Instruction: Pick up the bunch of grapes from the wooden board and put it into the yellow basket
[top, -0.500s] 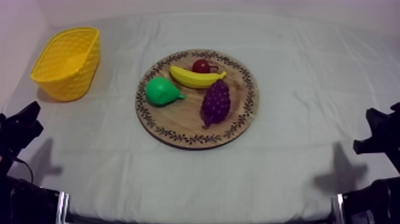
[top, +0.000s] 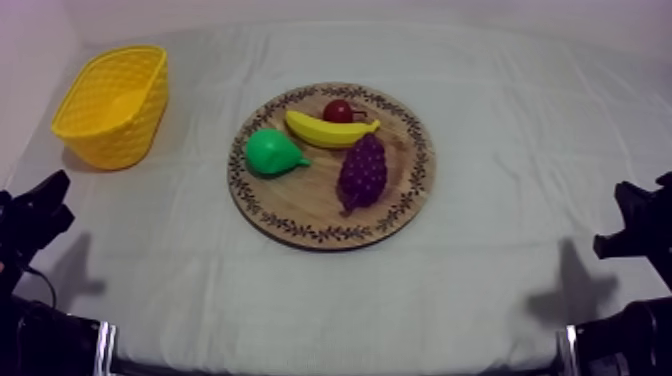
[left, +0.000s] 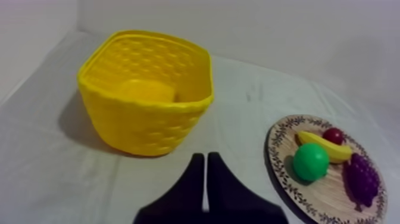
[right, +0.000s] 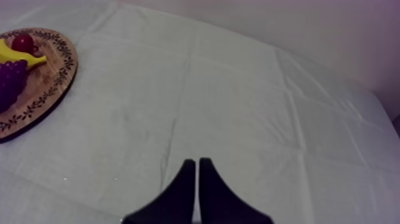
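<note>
A purple bunch of grapes (top: 362, 172) lies on the right half of the round wooden board (top: 300, 205) at the table's middle, below a banana (top: 329, 130). The yellow basket (top: 112, 104) stands at the far left. My left gripper (top: 52, 192) hovers well above the table at the left edge, fingers together as a narrow wedge (left: 205, 164) just short of the basket (left: 146, 92), with the grapes (left: 361, 179) off to its side. My right gripper (top: 628, 200) hovers well above the table at the right edge, also a shut wedge (right: 197, 167) over bare cloth, far from the board (right: 44, 89).
A green pear (top: 272, 153) lies on the board's left part and a small red fruit (top: 338, 110) sits behind the banana. Bare cloth lies between board and basket, and widely to the board's right.
</note>
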